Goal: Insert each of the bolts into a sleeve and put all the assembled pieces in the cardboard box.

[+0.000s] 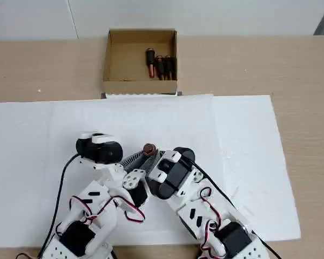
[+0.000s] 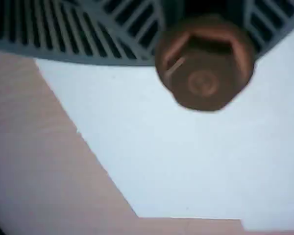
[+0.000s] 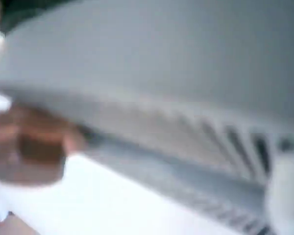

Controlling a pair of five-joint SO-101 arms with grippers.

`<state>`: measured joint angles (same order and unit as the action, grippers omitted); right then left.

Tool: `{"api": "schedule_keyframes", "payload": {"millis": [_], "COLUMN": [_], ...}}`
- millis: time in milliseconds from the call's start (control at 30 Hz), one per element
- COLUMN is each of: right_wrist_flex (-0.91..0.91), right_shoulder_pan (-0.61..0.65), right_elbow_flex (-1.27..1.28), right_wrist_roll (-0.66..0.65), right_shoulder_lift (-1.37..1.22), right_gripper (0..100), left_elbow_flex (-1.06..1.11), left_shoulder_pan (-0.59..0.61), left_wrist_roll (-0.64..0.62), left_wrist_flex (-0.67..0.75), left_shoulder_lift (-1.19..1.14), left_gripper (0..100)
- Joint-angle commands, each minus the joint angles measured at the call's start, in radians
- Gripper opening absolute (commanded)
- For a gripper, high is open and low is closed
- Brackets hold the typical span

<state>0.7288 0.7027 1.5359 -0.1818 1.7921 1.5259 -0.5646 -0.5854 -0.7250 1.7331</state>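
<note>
Copper-headed bolt (image 1: pixel 148 149) held over white paper (image 1: pixel 248 140).
Left gripper (image 1: pixel 141 157) clamps the bolt — right gripper (image 1: pixel 156 159) just beside it, its grip impossible to tell.

Between the left arm (image 1: pixel 89 216) and the right arm (image 1: pixel 205 210) only the brown head of a bolt (image 1: pixel 148 149) pokes out. Its shank is hidden between their grey ribbed fingers, and I cannot tell how it is held or whether anything is fitted over it. Both arms are cut off at the near edge. Far off in the cardboard box (image 1: pixel 114 59), the dark pieces (image 1: pixel 161 66) are too small to make out their parts.
</note>
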Motion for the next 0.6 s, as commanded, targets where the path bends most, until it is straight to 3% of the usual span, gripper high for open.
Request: {"api": "schedule_keyframes", "payload": {"millis": [0,133,567], "right_wrist_flex": [-0.024,-0.024,-0.024], "right_shoulder_pan": [0.002,0.002,0.002], "right_elbow_flex": [-0.048,-0.048,-0.049], "right_wrist_roll": [-0.011,-0.011,-0.012], "right_shoulder_lift": [0.010,0.010,0.010], "right_gripper": [0.4,0.4,0.4], "left_elbow_flex": [-0.010,-0.033,-0.226], "left_shoulder_pan": [0.041,0.100,0.110], "left_wrist_roll": [0.069,0.101,0.101], "left_wrist_flex": [-0.003,-0.009,-0.186], "left_shoulder_lift": [0.011,0.008,0.006], "left_gripper": [5,18,18]}}
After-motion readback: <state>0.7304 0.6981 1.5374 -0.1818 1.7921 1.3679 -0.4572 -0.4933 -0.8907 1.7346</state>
